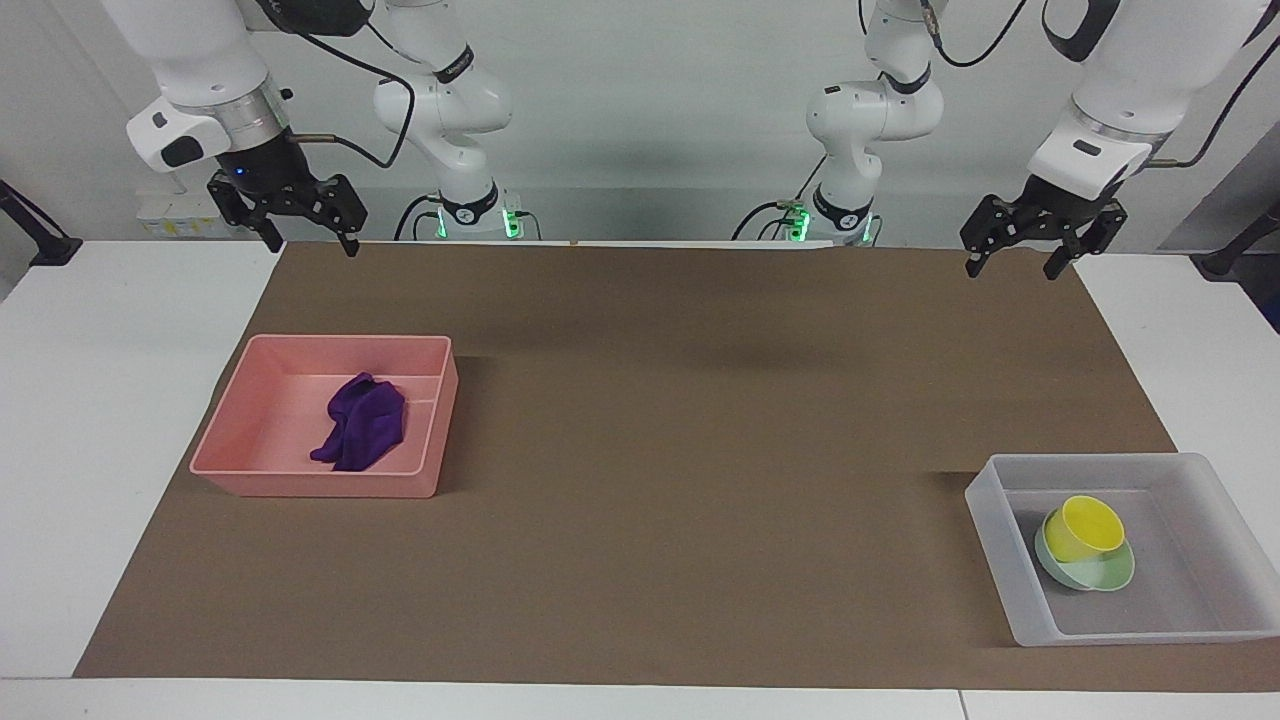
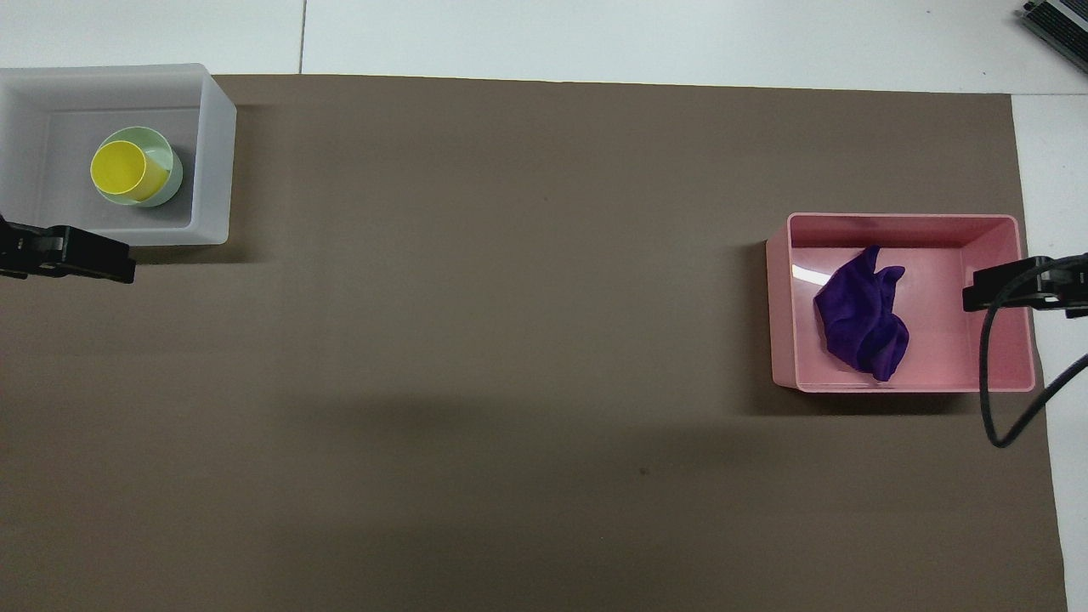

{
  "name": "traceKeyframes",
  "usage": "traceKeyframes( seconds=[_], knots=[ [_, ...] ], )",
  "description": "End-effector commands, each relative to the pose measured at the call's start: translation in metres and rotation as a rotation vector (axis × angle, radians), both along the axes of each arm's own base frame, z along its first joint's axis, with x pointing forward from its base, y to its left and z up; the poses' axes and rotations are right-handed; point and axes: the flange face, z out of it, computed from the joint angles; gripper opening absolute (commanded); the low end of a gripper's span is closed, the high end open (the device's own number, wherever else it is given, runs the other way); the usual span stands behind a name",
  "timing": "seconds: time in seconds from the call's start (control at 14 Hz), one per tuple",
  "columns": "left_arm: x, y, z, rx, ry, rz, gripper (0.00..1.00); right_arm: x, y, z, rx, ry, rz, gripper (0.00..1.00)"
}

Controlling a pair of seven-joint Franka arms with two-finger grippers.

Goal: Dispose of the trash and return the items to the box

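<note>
The purple rag (image 1: 362, 434) (image 2: 860, 316) lies inside the pink tray (image 1: 240, 420) (image 2: 1003, 340) at the right arm's end of the table. The yellow cup (image 1: 1085, 528) (image 2: 123, 169) leans in the mint-green bowl (image 1: 1110, 576) (image 2: 170, 183), inside the clear-grey box (image 1: 990, 540) (image 2: 212, 153) at the left arm's end. My right gripper (image 1: 310, 241) is open and empty, raised over the mat's edge nearest the robots. My left gripper (image 1: 1010, 265) is open and empty, raised over the mat's edge nearest the robots.
A brown mat (image 1: 700, 450) (image 2: 510, 340) covers most of the white table (image 1: 100, 400). Both arm bases stand at the robots' edge. A black cable (image 2: 990, 399) hangs from the right arm beside the pink tray.
</note>
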Motion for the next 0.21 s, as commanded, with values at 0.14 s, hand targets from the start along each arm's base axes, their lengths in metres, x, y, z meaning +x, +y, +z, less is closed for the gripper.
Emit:
traceKeyframes(
  seconds=[0.14],
  knots=[
    [-0.0078,0.0040,0.0034,0.021,0.009,0.019,1.00,-0.0086,-0.0005,0.0002,-0.021,0.006,0.016,1.00]
  ],
)
